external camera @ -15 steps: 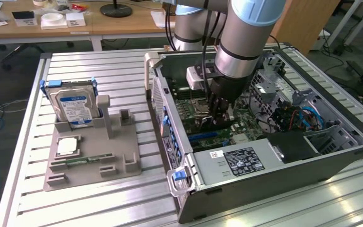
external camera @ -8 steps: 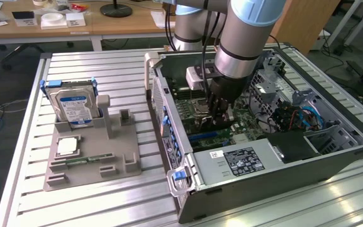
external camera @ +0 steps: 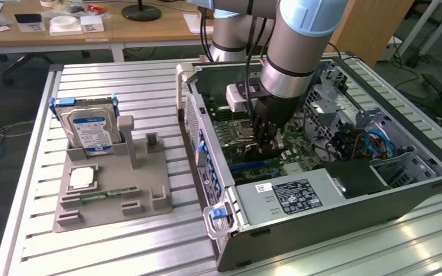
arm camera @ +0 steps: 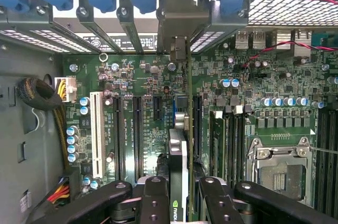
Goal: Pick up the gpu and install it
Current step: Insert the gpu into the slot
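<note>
The gpu (arm camera: pixel 178 155), a thin green board with black cooler, stands on edge. The end effector (arm camera: pixel 182 184) grips it above the motherboard (arm camera: pixel 132 76) slots.

Bright even daylight, glare on slatted table (external camera: pixel 405 247), shadowed case (external camera: pixel 344 214) interior.

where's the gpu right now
In the wrist view the gpu stands edge-on between the fingers of the end effector, over the expansion slots inside the computer case.
</note>
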